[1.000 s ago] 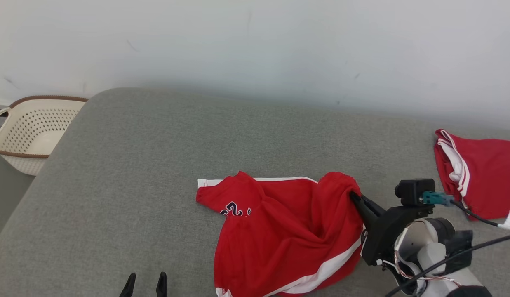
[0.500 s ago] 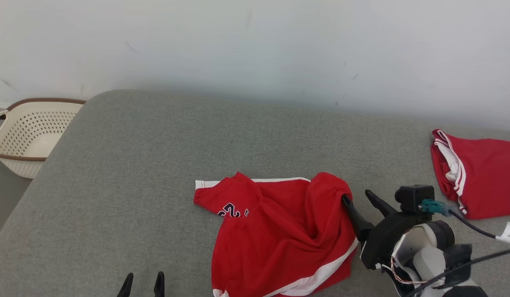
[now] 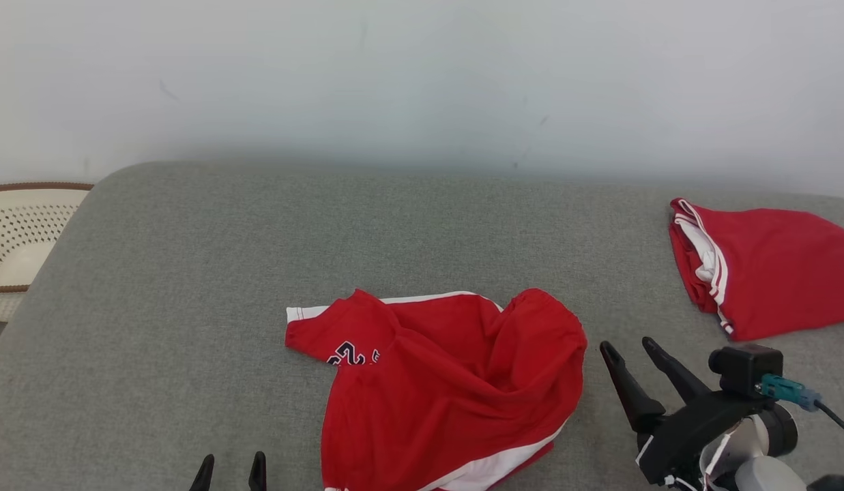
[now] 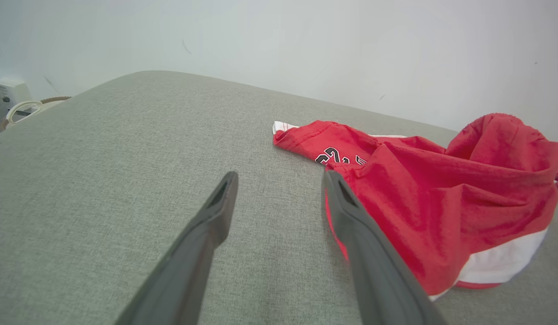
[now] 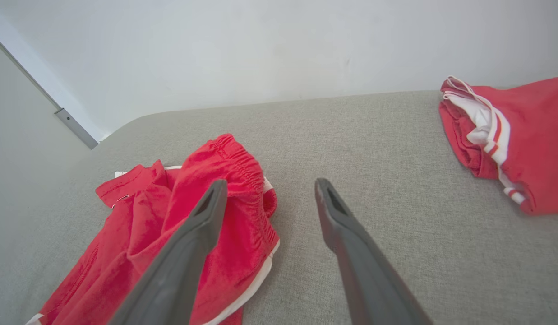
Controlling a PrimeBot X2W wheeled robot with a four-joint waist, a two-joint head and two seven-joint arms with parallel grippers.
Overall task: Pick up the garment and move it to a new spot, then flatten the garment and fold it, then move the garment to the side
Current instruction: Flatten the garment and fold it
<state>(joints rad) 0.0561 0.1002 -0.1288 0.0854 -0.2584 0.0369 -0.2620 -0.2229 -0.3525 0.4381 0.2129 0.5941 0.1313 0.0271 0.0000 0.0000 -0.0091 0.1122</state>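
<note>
A crumpled red garment (image 3: 449,389) with white trim and a dark number print lies on the grey cushion (image 3: 258,273) at the front middle; it also shows as the garment (image 4: 441,189) and the garment (image 5: 179,225) in the wrist views. My right gripper (image 3: 626,348) stands open just right of its bunched waistband, fingers apart from the cloth, nothing held. My left gripper (image 3: 229,467) is open low at the front, left of the garment; its right finger (image 4: 351,212) sits close by the cloth's edge.
A second red garment (image 3: 756,269) with white stripes lies bunched at the cushion's far right, seen too as the red bundle (image 5: 509,131). A cream perforated basket (image 3: 19,239) stands off the cushion's left end. A pale wall runs behind.
My right gripper has opened, let go of the garment's bunched edge and drawn back to the right. The cloth has settled. The head camera has shifted, sliding the whole scene leftward.
</note>
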